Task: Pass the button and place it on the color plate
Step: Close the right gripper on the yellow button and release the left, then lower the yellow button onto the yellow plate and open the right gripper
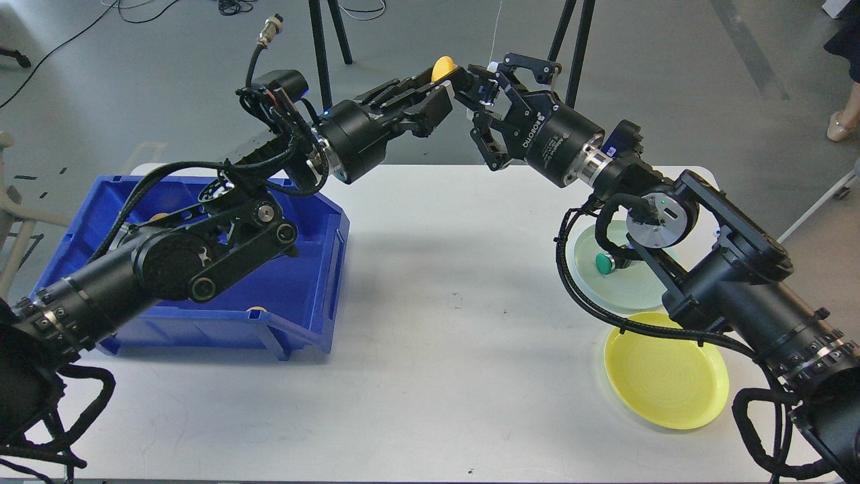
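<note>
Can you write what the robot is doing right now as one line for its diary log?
step: handover above table | left gripper: holds yellow button | right gripper: at the button, grip unclear | green plate: green button | yellow plate: bare

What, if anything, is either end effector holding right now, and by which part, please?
The left end effector holds a yellow button, pinched by its cap with the dark body sticking out toward the right end effector. The right end effector is at the button's end; whether it grips cannot be told.

Left tool (449,75) holds yellow button (441,68) beside right tool (485,94).
</note>
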You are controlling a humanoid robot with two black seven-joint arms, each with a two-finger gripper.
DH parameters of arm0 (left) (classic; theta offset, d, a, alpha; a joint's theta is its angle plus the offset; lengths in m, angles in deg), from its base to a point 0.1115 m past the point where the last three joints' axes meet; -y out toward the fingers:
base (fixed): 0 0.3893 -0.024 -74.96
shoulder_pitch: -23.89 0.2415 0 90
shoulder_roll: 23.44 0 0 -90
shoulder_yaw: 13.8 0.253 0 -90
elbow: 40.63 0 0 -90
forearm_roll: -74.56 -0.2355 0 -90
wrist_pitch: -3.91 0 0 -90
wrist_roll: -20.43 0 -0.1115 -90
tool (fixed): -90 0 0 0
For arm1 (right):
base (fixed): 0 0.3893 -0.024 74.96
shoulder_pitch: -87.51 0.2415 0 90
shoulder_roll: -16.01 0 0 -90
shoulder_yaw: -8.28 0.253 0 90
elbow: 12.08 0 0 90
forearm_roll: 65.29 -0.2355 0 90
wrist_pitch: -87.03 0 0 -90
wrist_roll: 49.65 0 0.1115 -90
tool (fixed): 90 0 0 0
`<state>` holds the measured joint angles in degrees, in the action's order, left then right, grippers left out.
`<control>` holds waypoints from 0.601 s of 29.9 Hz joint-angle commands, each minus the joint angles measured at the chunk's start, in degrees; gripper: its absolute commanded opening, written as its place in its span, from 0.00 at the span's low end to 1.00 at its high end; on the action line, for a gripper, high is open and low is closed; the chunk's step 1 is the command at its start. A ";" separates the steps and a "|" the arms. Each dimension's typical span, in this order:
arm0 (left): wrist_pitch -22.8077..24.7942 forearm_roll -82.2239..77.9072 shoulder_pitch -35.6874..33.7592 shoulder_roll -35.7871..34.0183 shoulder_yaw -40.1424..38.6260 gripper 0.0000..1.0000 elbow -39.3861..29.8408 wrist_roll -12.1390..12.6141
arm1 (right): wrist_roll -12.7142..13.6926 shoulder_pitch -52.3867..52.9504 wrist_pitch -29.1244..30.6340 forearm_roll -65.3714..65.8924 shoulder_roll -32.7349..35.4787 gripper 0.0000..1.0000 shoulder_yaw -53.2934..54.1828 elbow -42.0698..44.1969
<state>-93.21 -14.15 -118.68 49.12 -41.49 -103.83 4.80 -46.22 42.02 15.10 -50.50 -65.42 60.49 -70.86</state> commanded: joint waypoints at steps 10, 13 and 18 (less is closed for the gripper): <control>-0.17 4.40 0.02 -0.31 -4.74 0.95 -0.17 -0.63 | 0.00 -2.40 0.30 -0.29 8.20 0.18 0.70 -5.37; 0.09 13.44 0.02 -0.40 -7.81 0.97 -0.17 -0.72 | 0.09 -6.52 0.04 -0.11 15.57 0.18 0.17 -10.90; 1.41 33.12 0.02 -0.49 -12.12 0.99 0.27 -0.54 | 0.09 -16.54 0.13 -0.20 29.72 0.18 -0.01 -17.68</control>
<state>-92.73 8.16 -118.70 48.61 -51.40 -103.97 4.15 -46.17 31.14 15.15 -50.66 -43.32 60.47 -84.86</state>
